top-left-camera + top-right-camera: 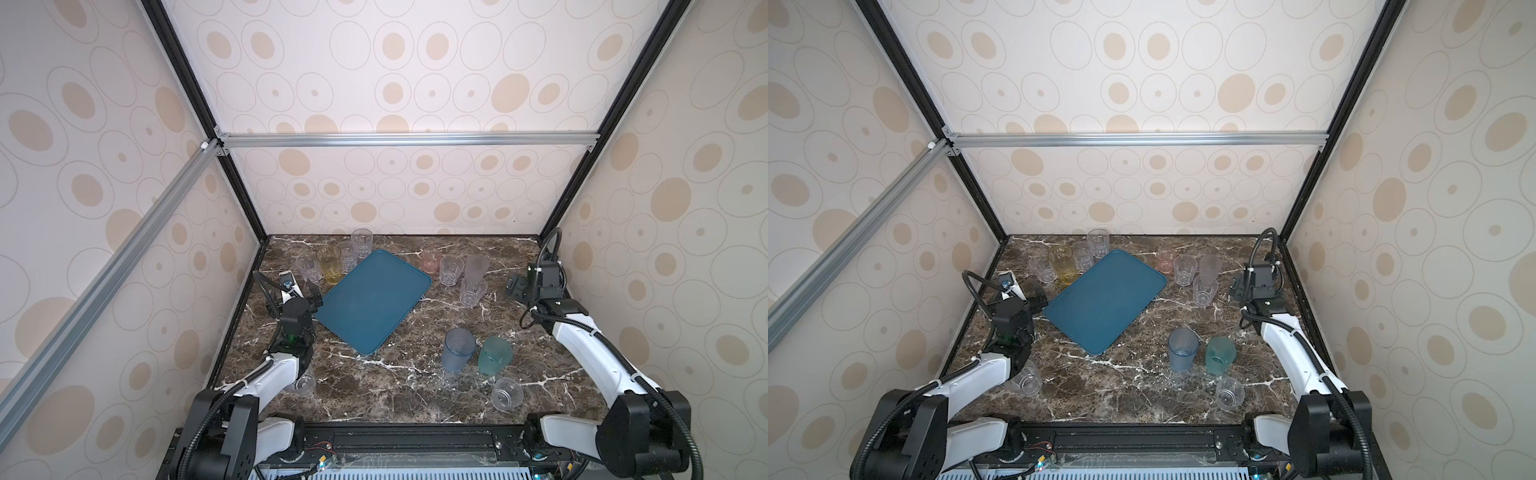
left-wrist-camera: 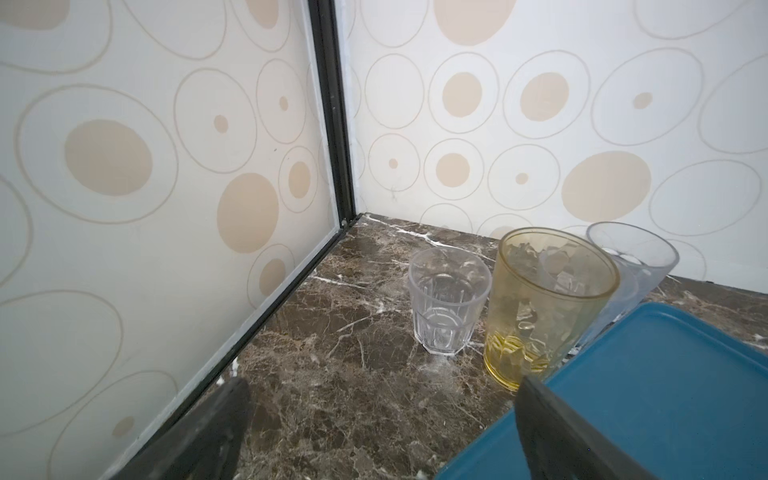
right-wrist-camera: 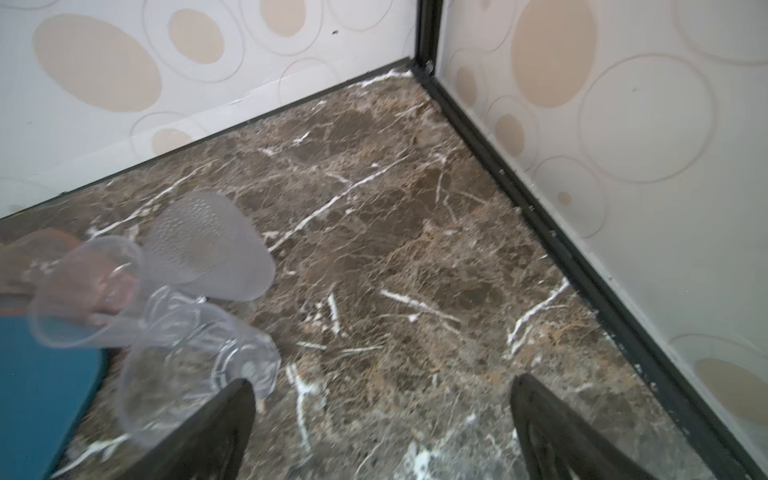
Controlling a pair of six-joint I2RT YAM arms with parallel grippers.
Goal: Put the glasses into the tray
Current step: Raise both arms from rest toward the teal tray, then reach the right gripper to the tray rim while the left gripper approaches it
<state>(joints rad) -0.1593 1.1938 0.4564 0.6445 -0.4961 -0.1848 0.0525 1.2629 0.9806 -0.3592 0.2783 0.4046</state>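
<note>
The teal-blue tray [image 1: 374, 299] [image 1: 1104, 299] lies empty and askew mid-table. Glasses stand around it: a yellow one [image 1: 329, 264] [image 2: 540, 307] among clear ones [image 1: 308, 268] at the back left, and pink [image 1: 431, 261], grey [image 1: 476, 268] and clear ones [image 1: 473, 291] at the back right. Toward the front are a blue glass [image 1: 457, 349], a teal glass [image 1: 494, 355] and a clear glass [image 1: 506, 392]. My left gripper [image 1: 313, 298] [image 2: 382, 380] is open and empty by the tray's left corner. Beside the right group, my right gripper [image 1: 515, 286] [image 3: 382, 380] is also open and empty.
Another clear glass [image 1: 1025, 378] sits partly under my left arm near the front left. Patterned walls with black frame posts close in the marble table [image 1: 374, 390] on three sides. A black rail runs along the front edge.
</note>
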